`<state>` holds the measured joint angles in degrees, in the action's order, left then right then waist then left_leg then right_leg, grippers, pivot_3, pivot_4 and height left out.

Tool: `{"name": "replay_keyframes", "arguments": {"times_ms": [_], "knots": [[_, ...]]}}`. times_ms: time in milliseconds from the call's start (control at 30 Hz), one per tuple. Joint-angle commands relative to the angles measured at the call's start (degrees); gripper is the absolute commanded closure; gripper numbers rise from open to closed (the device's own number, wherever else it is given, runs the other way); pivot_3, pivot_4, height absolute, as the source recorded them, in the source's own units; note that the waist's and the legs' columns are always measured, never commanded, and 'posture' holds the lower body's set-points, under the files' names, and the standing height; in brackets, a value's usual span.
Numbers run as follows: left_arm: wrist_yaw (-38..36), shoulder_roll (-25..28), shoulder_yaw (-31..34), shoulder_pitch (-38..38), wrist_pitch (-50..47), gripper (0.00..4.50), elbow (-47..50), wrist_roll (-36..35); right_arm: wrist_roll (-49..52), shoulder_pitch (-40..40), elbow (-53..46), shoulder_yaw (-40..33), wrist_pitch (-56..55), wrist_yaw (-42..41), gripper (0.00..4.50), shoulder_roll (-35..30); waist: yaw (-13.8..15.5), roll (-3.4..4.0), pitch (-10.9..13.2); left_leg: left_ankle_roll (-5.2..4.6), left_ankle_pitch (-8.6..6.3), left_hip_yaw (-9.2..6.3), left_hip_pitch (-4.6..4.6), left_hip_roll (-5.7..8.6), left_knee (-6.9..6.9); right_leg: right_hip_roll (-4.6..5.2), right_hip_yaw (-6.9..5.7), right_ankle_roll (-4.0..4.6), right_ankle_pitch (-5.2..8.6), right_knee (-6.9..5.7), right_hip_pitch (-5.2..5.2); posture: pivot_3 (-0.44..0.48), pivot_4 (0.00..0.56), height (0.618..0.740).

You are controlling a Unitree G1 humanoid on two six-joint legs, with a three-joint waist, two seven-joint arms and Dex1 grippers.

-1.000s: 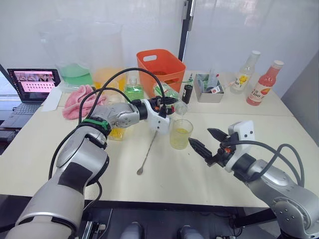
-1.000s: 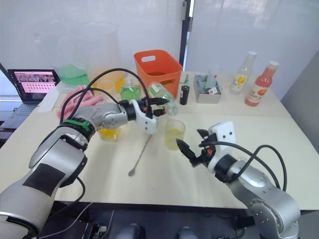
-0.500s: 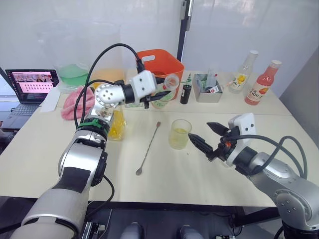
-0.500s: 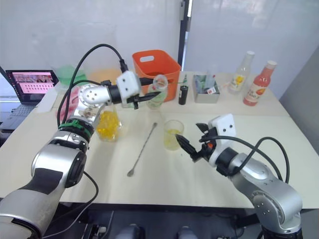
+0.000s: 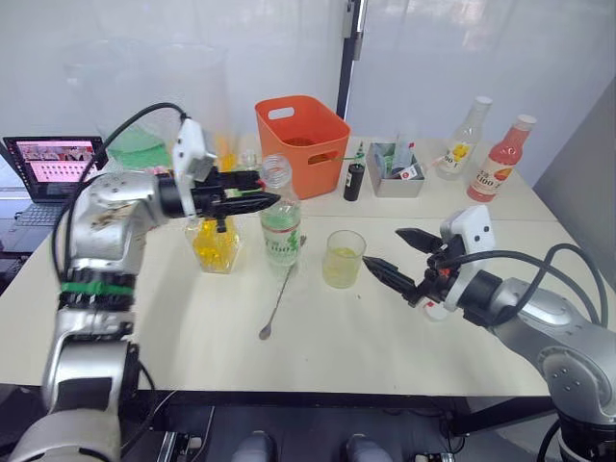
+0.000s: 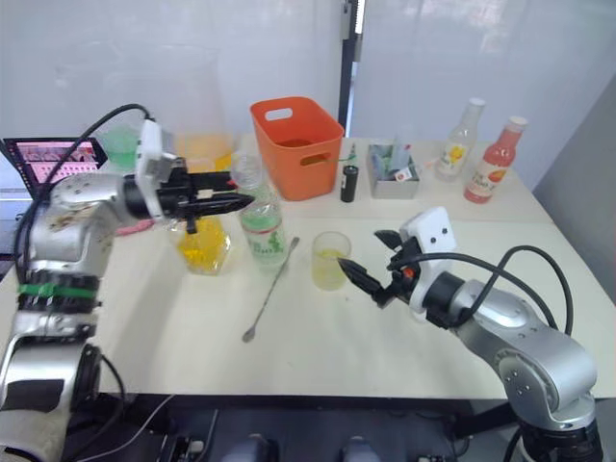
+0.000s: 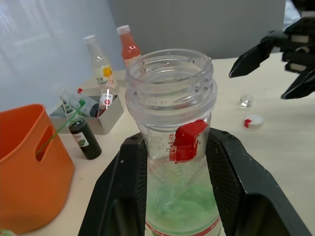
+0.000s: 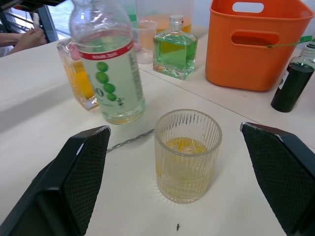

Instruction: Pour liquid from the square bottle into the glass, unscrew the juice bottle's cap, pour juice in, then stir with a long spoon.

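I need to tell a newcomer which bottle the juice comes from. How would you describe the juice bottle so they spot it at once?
Start at the orange basket at the back of the table. In front of it, between the square bottle and the glass, the left gripper is carrying the juice bottle. It is the tall, round, uncapped one with a green-and-white label, its neck between the left gripper's fingers.

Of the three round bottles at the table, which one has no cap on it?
The juice bottle with the green-and-white label, held upright near the glass: its neck is bare between the left gripper's fingers. The yellow-label bottle and pink bottle at the back are capped.
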<state>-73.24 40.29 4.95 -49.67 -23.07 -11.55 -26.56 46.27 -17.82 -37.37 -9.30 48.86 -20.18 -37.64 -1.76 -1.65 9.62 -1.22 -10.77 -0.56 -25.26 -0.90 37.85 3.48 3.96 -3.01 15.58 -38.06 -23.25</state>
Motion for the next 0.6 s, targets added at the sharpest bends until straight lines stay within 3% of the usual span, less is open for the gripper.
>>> {"name": "replay_keyframes", "arguments": {"times_ms": [33,333,600], "knots": [[1.9,3.2,5.5,2.7,-5.5,2.99,8.3,-5.4,-0.1,-1.0,-0.1,-0.5,-0.7,-0.8,0.01,-0.2,0.1,0.00,0.0,0.00,0.00,-0.08,0.01,-0.01,0.00,-0.01,-0.01,0.00,0.00,0.00,0.00,0.000,0.150,0.739],[9.3,8.5,16.4,17.0,-14.6,2.99,18.1,-11.8,-1.3,0.2,2.4,-0.4,-3.8,-5.4,0.01,0.2,0.6,0.00,0.0,0.00,0.00,-0.14,0.05,-0.04,0.00,0.02,0.00,0.01,0.00,0.01,0.02,0.000,0.150,0.739],[13.5,13.0,25.4,28.8,-14.6,2.99,18.3,-10.6,2.6,-0.1,1.9,-0.7,-4.1,-15.3,0.01,-2.8,0.9,0.00,0.0,0.01,0.00,-0.14,0.07,-0.10,0.00,0.04,0.00,0.02,0.00,0.05,0.02,0.000,0.150,0.739]]}}
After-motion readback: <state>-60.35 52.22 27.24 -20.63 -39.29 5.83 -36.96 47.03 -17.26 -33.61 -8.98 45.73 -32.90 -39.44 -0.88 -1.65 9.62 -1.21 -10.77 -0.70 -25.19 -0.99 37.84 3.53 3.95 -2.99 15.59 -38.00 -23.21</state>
